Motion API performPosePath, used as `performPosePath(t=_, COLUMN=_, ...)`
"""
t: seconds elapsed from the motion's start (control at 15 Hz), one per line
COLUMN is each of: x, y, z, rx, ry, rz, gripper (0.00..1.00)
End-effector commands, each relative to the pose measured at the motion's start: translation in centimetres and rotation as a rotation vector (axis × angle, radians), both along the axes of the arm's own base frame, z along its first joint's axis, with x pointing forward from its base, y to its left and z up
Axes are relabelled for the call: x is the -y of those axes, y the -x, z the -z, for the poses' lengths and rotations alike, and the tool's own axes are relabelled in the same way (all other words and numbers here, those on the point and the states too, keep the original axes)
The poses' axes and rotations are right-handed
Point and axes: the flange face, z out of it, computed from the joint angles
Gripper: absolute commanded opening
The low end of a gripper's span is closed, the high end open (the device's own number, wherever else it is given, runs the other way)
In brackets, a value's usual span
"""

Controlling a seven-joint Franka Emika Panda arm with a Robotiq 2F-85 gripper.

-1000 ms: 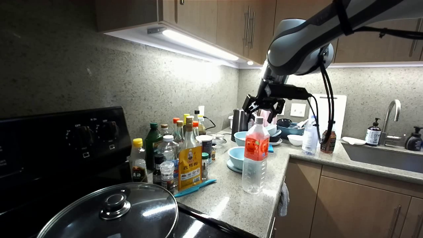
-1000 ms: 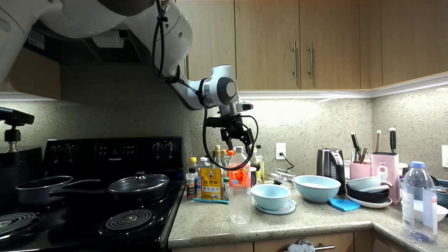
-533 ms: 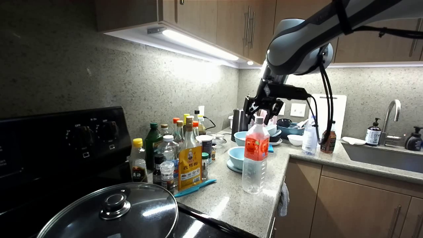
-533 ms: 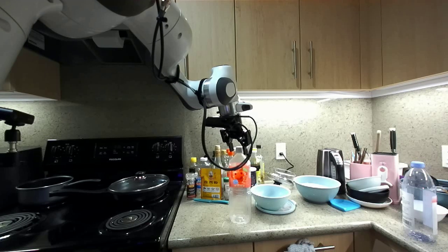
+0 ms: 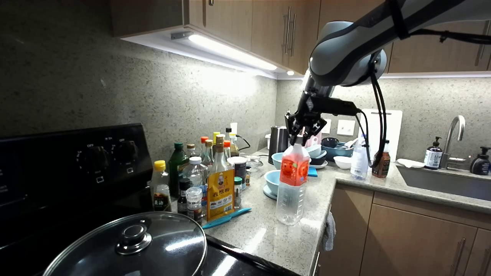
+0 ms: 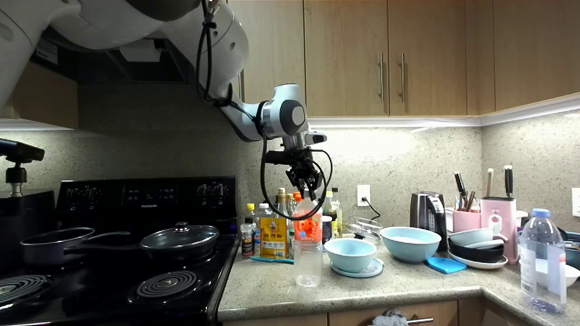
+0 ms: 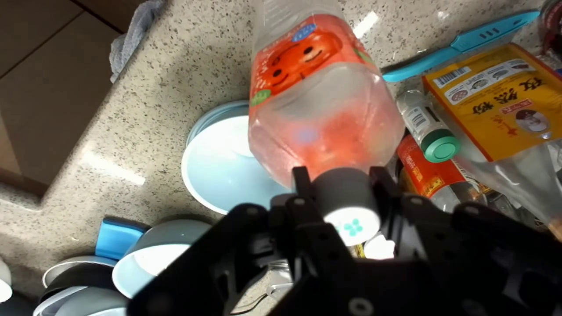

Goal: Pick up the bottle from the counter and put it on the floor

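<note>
Bottle is on the table, roughly upright, with our jaws gripping its cap, so we judge the grasp done. Its base still touches down; lifting it clear and placing it on the floor remain.
</note>
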Motion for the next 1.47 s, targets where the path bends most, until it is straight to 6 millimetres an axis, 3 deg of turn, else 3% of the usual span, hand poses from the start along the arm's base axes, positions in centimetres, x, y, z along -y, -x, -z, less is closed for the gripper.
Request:
performPosePath(t=0.0, x=0.2, y=0.2, z=0.0, rx=-0.011, ry=-0.024, rz=-0.016, gripper=0.12)
performPosePath(t=0.33, x=0.6, y=1.2, z=0.1, rx=-0.066, ry=-0.032, rz=0.018, gripper=0.12)
performPosePath(t=1.0, x=3.5, y=4.4, z=-0.7, rx=-0.108, ry=-0.076, rz=0.189, gripper=0.12)
performPosePath(t=1.4, x=3.9, y=5.7, z=-0.8, rx=-0.117, ry=-0.089, rz=0.224, gripper=0.12)
